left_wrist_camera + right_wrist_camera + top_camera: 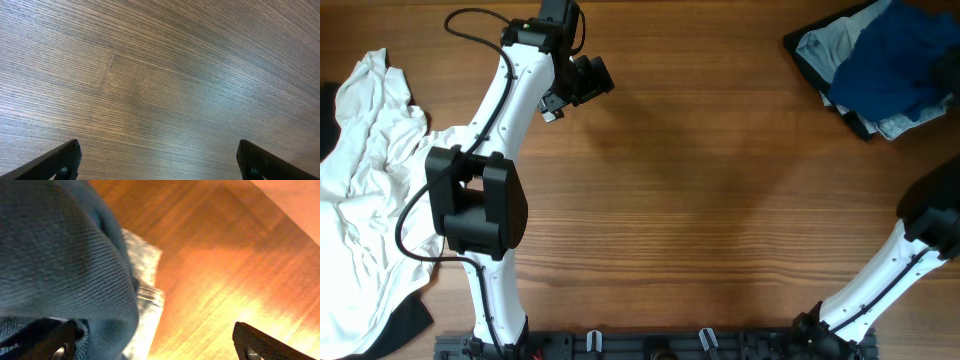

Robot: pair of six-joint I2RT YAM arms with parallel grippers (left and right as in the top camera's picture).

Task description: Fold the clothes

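Observation:
The clothes lie in two places. A large white shirt (360, 190) is crumpled at the table's left edge. A deep-blue T-shirt (905, 55) is bunched in a heap at the far right corner. My left gripper (592, 78) hovers over bare wood at the back, well right of the white shirt. It is open, with only the table between its fingers (55, 164). In the right wrist view my right gripper (155, 349) is open. The blue T-shirt (60, 255) bulges against its left finger (60, 345), and the other finger is over bare wood.
Pale blue denim jeans (825, 45) lie under the blue T-shirt and show as a light edge (145, 285) in the right wrist view. Dark cloth (405, 325) pokes out beneath the white shirt. The right arm (880, 280) runs off the right edge.

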